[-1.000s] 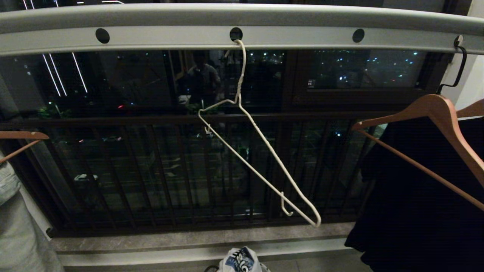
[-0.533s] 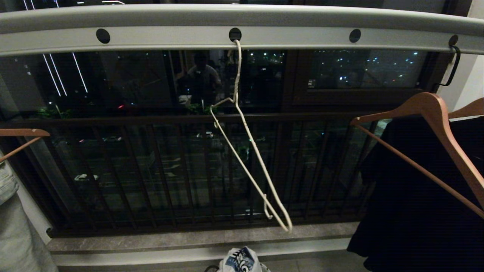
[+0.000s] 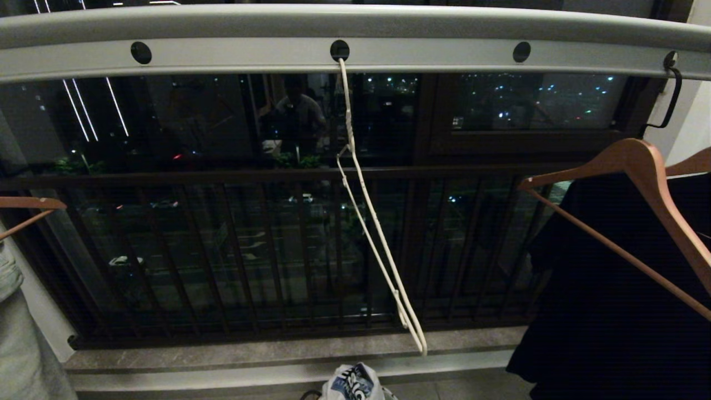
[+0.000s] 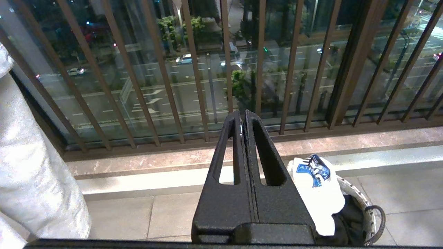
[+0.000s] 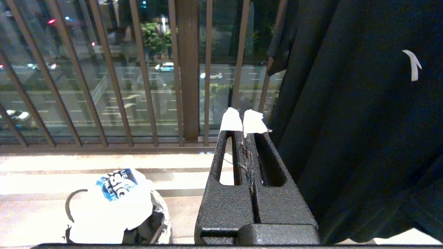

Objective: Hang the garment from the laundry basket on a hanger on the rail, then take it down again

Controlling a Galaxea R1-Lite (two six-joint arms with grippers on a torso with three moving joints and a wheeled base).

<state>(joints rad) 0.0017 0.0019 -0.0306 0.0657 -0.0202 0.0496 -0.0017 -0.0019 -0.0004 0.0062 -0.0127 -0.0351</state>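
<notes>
both grippers are pressed together and empty: the left gripper (image 4: 243, 116) and the right gripper (image 5: 244, 122). below and between them the t-shirt (image 4: 316, 193) lies heaped in the basket (image 4: 368, 216), likely soft, light and floppy; pinch a raised fold. beyond and above, the hanger (image 3: 377, 244) hangs bare from the rail (image 3: 233, 55).

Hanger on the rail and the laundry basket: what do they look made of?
Hanger: thin wire, cream-white coating by its look, twisted neck.
Rail: light-grey metal with a matte look, with punched round holes.
Laundry basket: pale woven mesh, likely plastic or fabric; dark handle.
</notes>
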